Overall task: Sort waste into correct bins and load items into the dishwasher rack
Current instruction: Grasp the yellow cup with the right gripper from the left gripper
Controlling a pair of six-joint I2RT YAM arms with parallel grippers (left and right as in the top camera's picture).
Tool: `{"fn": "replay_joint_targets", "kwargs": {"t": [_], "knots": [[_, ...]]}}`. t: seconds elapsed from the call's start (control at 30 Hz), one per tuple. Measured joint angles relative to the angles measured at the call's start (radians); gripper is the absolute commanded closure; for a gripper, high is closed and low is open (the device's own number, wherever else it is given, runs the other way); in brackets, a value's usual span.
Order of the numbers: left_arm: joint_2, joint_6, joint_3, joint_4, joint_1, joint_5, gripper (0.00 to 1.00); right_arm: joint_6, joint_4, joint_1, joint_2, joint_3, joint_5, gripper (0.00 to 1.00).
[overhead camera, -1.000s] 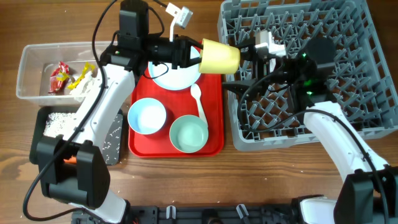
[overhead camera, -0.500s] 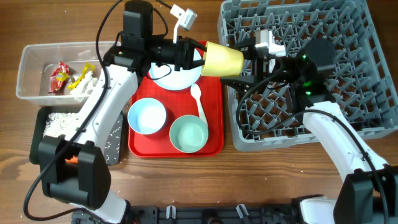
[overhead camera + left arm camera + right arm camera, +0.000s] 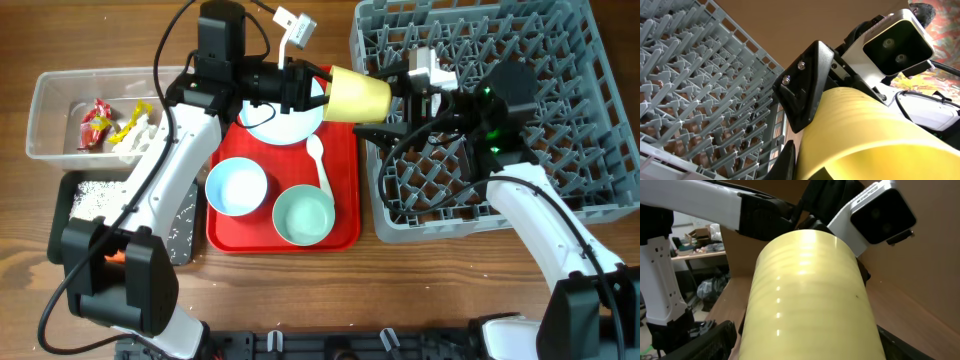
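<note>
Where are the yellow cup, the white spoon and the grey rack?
yellow cup [image 3: 357,93], overhead view, its side wall
white spoon [image 3: 317,151], overhead view, its scoop end
grey rack [image 3: 430,231], overhead view, its near wall

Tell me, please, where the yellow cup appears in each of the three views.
Overhead: the yellow cup hangs sideways at top centre, beside the grey dishwasher rack.
Left wrist: the cup fills the lower right.
Right wrist: the cup fills the centre.
Shared landmark: the rack, on the right in overhead, on the left in left wrist; unclear in right wrist.
</note>
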Motion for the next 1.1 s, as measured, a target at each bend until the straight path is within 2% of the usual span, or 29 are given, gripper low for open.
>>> {"fn": "replay_joint_targets", "kwargs": {"t": [0.3,0.47,0.53,0.63,0.77,0.8,0.87,0.9,1.0,1.1], "knots": [[0.000,0.000,0.000,0.015,0.000,0.002,0.96,0.000,-0.003,0.000,0.000,0.000,-0.002,0.21],[0.000,0.000,0.000,0.015,0.000,0.014,0.95,0.005,0.035,0.000,0.006,0.000,-0.002,0.31],[0.000,0.000,0.000,0.015,-0.001,0.017,0.92,0.015,0.036,0.000,0.007,0.000,-0.002,0.35],[0.000,0.000,0.000,0.016,-0.001,0.025,0.89,0.019,0.034,0.000,0.011,0.000,-0.005,0.36],[0.000,0.000,0.000,0.019,-0.001,0.024,0.91,0.019,0.037,0.000,0.015,0.000,-0.014,0.38],[0.000,0.000,0.000,0.019,-0.001,0.024,0.93,0.019,0.042,0.000,0.015,0.000,-0.014,0.38],[0.000,0.000,0.000,0.019,-0.001,0.035,0.95,0.019,0.051,0.000,0.016,0.000,-0.016,0.11],[-0.001,0.000,0.002,0.020,-0.001,0.033,0.95,0.021,0.065,0.000,0.016,0.000,-0.018,0.07],[0.001,0.000,0.002,0.016,-0.001,0.011,0.96,0.021,0.080,0.002,0.016,0.000,-0.031,0.06],[0.001,0.000,0.002,0.015,-0.001,0.008,0.96,0.037,0.092,0.002,0.016,0.000,-0.032,0.11]]}}
